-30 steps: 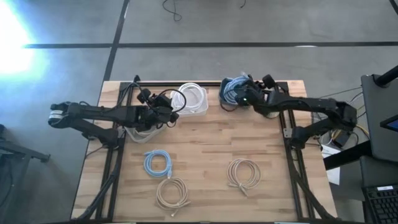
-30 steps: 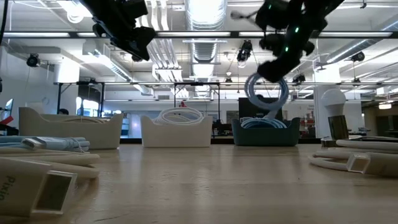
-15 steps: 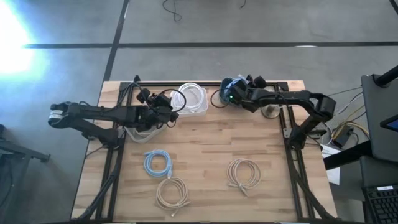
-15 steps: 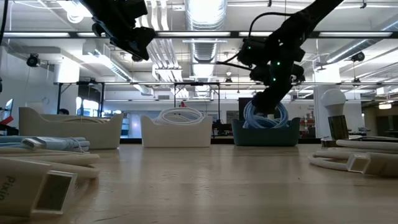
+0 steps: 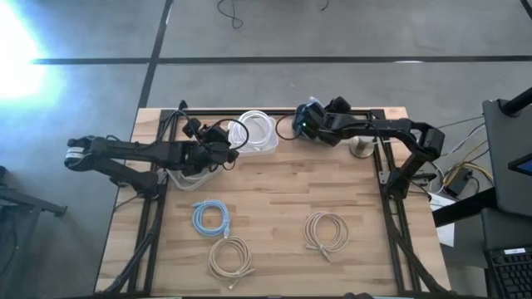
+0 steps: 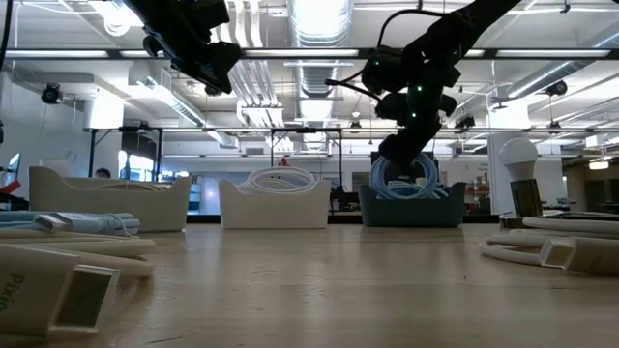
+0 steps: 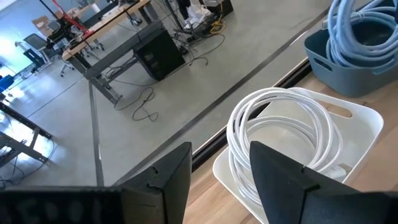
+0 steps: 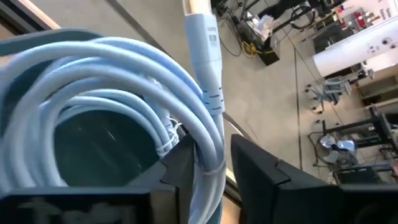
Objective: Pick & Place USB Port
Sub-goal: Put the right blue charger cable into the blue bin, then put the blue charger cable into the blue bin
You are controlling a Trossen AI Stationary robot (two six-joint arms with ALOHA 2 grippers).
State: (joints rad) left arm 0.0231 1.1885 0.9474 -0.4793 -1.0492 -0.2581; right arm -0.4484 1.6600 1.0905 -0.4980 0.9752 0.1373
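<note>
Already a light blue cable coil is lowered into the dark blue bin, the right gripper jaws opening around it. Three coils are left on the bench; the left gripper jaws are held apart, empty.

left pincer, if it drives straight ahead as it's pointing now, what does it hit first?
Most likely the white cable coil in the white bin: it sits directly ahead of the open left pincer. Depth is hard to judge.

Right gripper low over the blue bin, arm stretched across, fingers opening around blue cable coil. Left gripper hovers beside white bin, fingers apart, holding nothing.
</note>
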